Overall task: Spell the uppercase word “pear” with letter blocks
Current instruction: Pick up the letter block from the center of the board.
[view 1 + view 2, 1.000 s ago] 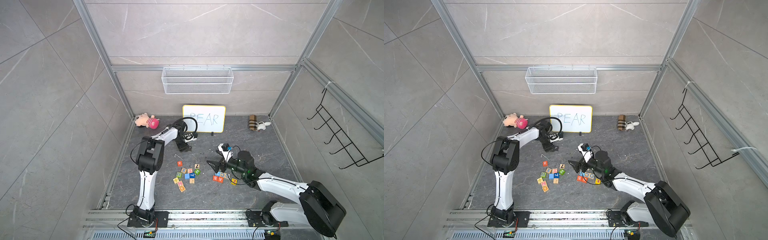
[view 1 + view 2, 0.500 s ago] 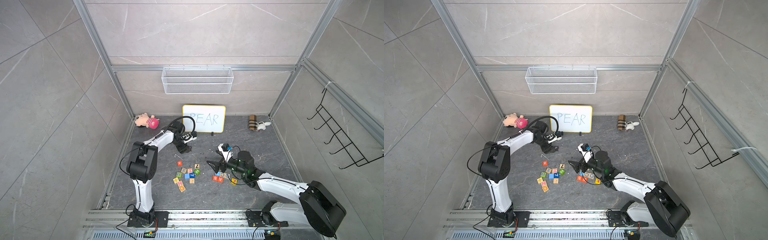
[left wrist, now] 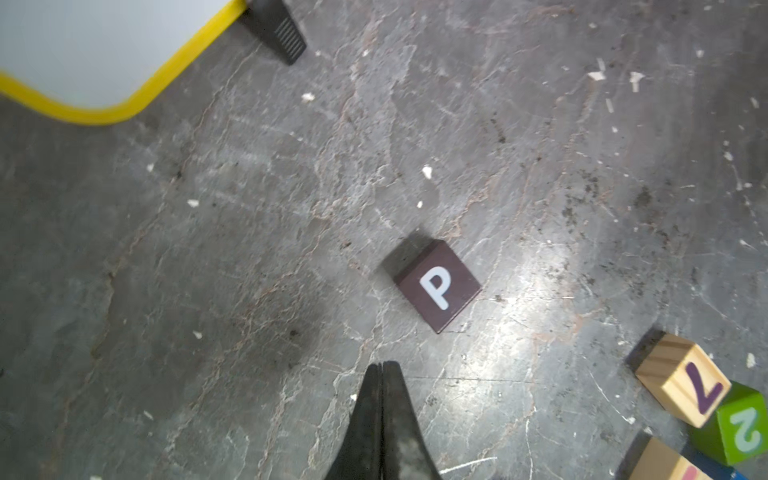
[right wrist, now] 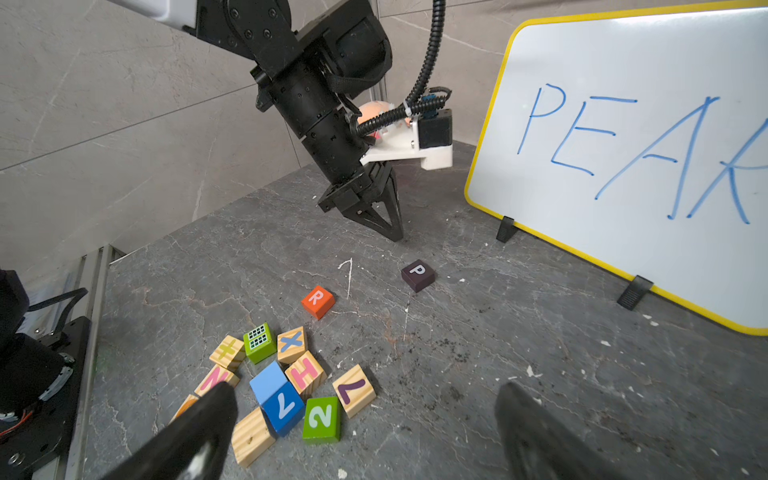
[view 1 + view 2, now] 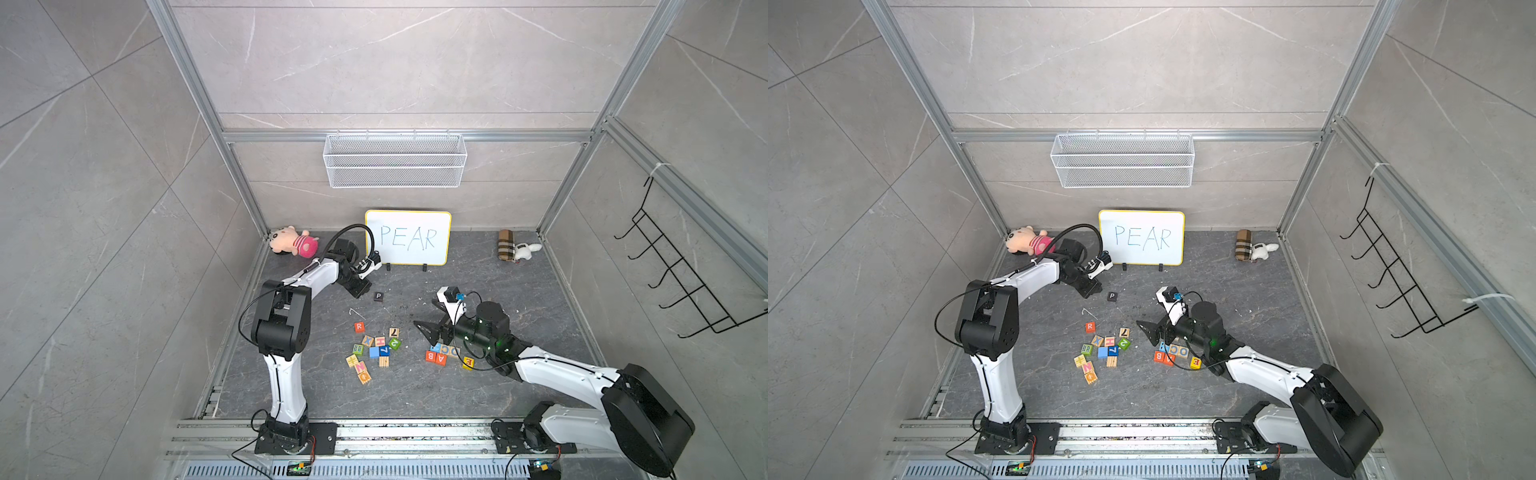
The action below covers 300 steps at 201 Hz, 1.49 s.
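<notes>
The black P block (image 5: 378,296) (image 5: 1112,296) (image 3: 438,286) (image 4: 417,274) lies alone on the grey floor in front of the whiteboard. My left gripper (image 5: 365,291) (image 5: 1095,289) (image 3: 381,365) (image 4: 397,237) is shut and empty, its tip just left of the P block and apart from it. The orange-red R block (image 5: 359,327) (image 4: 318,301) sits nearer, above the pile. The orange-red A block (image 5: 430,356) and yellow E block (image 5: 468,363) lie under my right arm. My right gripper (image 5: 426,314) (image 4: 365,390) hovers open over bare floor.
A whiteboard (image 5: 407,239) reading PEAR stands at the back on two black feet. A pile of wooden, blue and green blocks (image 5: 374,351) lies mid-floor. B, C and D blocks (image 5: 444,353) crowd the A block. Plush toys (image 5: 293,243) (image 5: 517,249) sit in the back corners.
My left gripper has gone from open to shut with nothing in it, and the left arm's elbow has swung out and down. The P block now shows beside its tip. The right arm has not moved.
</notes>
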{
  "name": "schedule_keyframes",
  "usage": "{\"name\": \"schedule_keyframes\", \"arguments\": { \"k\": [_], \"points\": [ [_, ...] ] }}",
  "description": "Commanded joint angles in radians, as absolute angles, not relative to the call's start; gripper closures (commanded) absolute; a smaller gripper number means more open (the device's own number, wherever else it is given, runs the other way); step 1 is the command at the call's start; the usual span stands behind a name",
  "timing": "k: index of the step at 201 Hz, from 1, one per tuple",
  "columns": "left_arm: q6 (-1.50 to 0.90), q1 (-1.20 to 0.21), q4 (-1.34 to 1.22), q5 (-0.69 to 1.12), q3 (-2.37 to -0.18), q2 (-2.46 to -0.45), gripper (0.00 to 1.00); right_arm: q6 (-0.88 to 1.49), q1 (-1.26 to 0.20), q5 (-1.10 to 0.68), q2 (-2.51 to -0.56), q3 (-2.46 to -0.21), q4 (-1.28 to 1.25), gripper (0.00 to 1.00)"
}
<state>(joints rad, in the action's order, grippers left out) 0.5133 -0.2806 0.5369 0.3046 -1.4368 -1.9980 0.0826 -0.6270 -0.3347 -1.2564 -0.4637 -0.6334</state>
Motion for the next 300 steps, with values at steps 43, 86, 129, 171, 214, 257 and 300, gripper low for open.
{"name": "schedule_keyframes", "arguments": {
  "k": [43, 86, 129, 171, 214, 257, 300],
  "points": [
    [0.349, -0.314, 0.469, 0.202, -1.358, -1.970, 1.00, 0.102, -0.630, -0.346, -1.244, -0.453, -0.653, 0.01],
    [0.339, -0.330, 0.517, 0.180, -1.381, -1.993, 1.00, 0.103, -0.630, -0.351, -1.248, -0.452, -0.658, 0.01],
    [0.356, -0.367, 0.567, 0.137, -1.443, -2.050, 1.00, 0.104, -0.631, -0.354, -1.246, -0.452, -0.657, 0.01],
    [0.365, -0.393, 0.592, 0.127, -1.469, -2.050, 1.00, 0.101, -0.630, -0.345, -1.240, -0.449, -0.650, 0.01],
    [0.368, -0.399, 0.615, 0.104, -1.463, -2.032, 1.00, 0.101, -0.631, -0.347, -1.241, -0.452, -0.652, 0.01],
    [0.371, -0.402, 0.618, 0.099, -1.472, -2.038, 1.00, 0.101, -0.631, -0.348, -1.243, -0.452, -0.651, 0.01],
    [0.377, -0.408, 0.626, 0.095, -1.483, -2.043, 1.00, 0.100, -0.630, -0.348, -1.246, -0.455, -0.647, 0.01]
  ]
}}
